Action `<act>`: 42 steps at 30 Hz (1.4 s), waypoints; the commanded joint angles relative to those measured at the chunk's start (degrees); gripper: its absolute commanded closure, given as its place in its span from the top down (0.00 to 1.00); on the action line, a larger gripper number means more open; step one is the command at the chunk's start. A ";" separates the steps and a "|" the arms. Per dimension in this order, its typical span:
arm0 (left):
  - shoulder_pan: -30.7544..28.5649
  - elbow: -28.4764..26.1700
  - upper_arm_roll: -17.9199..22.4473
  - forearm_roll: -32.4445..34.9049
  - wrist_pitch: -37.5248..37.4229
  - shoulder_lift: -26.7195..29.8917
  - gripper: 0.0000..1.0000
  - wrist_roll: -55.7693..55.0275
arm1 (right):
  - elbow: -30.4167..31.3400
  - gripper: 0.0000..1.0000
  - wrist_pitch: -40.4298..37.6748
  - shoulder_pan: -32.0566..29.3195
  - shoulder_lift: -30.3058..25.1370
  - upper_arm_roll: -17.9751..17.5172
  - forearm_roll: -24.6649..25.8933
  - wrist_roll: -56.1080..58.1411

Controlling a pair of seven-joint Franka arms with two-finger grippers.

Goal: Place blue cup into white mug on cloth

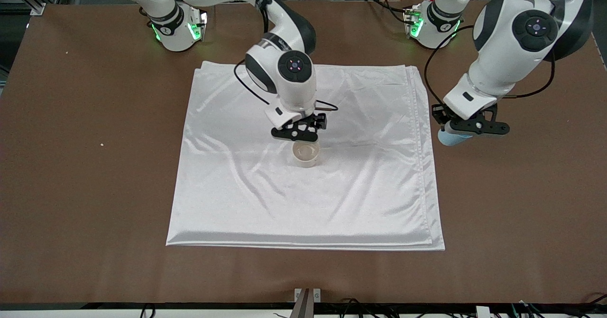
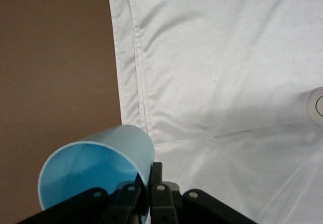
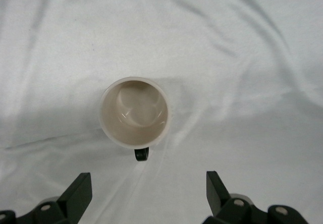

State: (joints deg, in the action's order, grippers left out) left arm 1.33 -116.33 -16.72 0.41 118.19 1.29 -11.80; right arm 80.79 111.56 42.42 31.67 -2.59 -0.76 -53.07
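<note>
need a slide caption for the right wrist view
Open right hand above the empty, upright white mug on the cloth.

- The white mug is standing upright on the cloth — right gripper hovering just above it.
- The left gripper is holding the blue cup over the bare table, beside the cloth's edge.

Bright even light; cloth glares softly.

Brown table (pale specks)
</note>
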 commanded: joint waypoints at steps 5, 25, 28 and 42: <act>-1.41 6.46 -8.50 1.51 -0.50 -6.38 0.00 -10.86 | 2.09 1.00 -13.80 -7.78 -12.76 0.13 -2.75 7.63; -0.80 22.81 -29.16 19.44 -0.50 -30.55 0.00 -42.94 | 2.44 1.00 -26.92 -30.81 -23.85 0.83 -1.78 37.58; 0.16 24.13 -30.39 21.47 -0.50 -33.54 0.00 -44.35 | 2.62 1.00 -26.83 -33.62 -23.94 0.83 -1.43 41.55; 6.40 31.08 -31.18 27.53 2.13 -42.60 0.00 -49.89 | 5.86 1.00 -19.90 -40.39 -24.64 0.83 1.12 46.91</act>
State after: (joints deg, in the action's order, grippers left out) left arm 6.03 -88.69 -47.02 24.93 119.42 -38.07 -59.47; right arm 82.53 87.49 4.43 9.23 -0.97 -0.47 -8.16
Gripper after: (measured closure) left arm 0.956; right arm 0.000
